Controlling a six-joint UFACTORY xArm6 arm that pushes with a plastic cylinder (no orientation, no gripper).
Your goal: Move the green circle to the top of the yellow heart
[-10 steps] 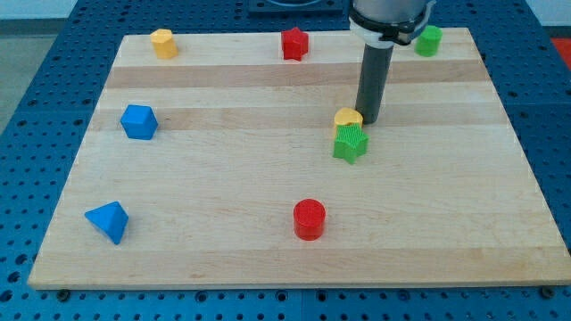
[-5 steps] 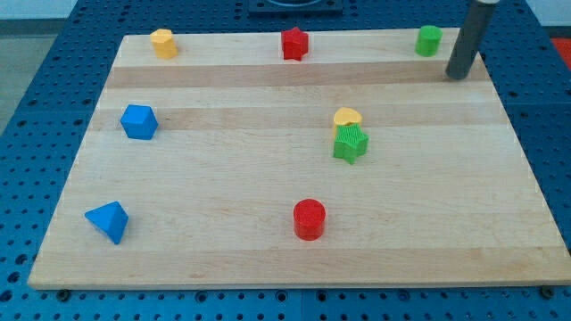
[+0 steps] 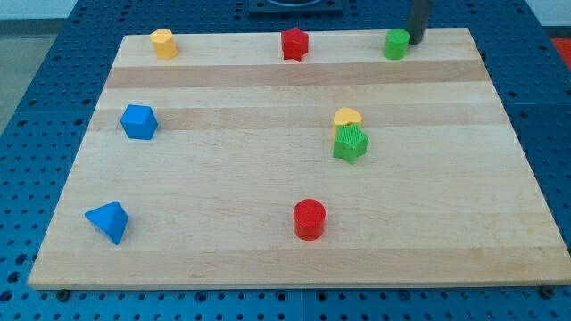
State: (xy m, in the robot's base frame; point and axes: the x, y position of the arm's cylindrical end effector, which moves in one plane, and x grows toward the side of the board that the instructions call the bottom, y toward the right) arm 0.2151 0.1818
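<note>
The green circle (image 3: 396, 43) stands near the board's top edge, right of centre. My tip (image 3: 416, 41) is right against its right side, the dark rod rising out of the view's top. The yellow heart (image 3: 347, 118) lies right of the board's middle, well below and left of the green circle. A green star (image 3: 351, 143) touches the heart's lower side.
A red block (image 3: 294, 43) and a yellow block (image 3: 162, 42) stand along the top edge. A blue block (image 3: 138, 121) is at the left, a blue triangle-like block (image 3: 108, 221) at bottom left, a red cylinder (image 3: 310, 218) at bottom centre. The wooden board (image 3: 223, 178) lies on a blue perforated table.
My tip went from beside the yellow heart up to the board's top right, then came left against the green circle, which has slid left along the top edge.
</note>
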